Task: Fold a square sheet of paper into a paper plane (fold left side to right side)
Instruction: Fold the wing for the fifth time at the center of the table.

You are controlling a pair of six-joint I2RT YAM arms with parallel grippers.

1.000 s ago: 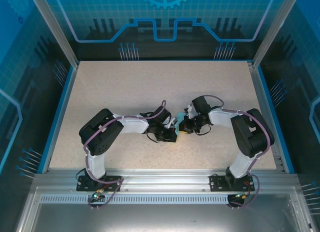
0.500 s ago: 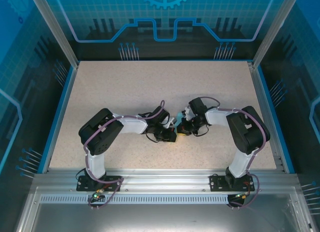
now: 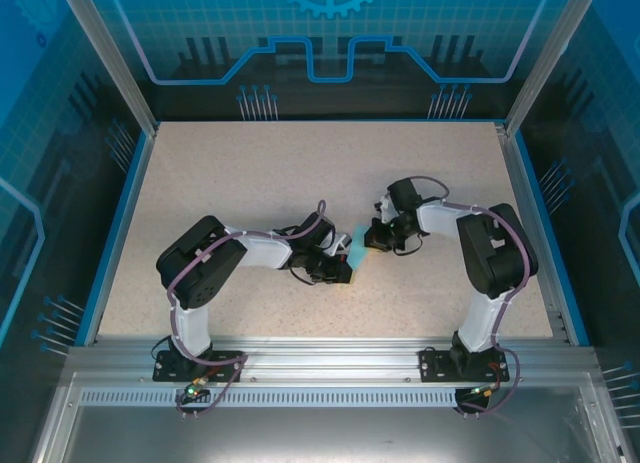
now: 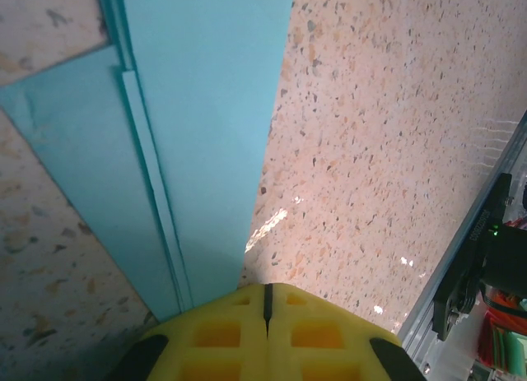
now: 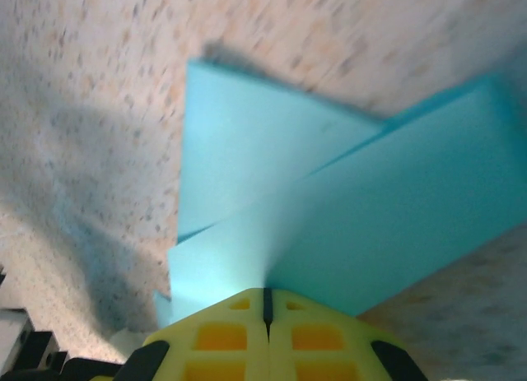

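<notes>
**Both grippers at the folded paper**

The blue paper (image 3: pixel 357 249), creased into layers, is sitting near the middle of the table (image 3: pixel 230 173), between the two grippers. The left gripper (image 3: pixel 343 266) is holding its end from 7 o'clock, yellow fingers (image 4: pixel 222 336) pressed together on the sheet. The right gripper (image 3: pixel 374 239) is moving over it at 2 o'clock, its jaws likewise closed but empty
</notes>
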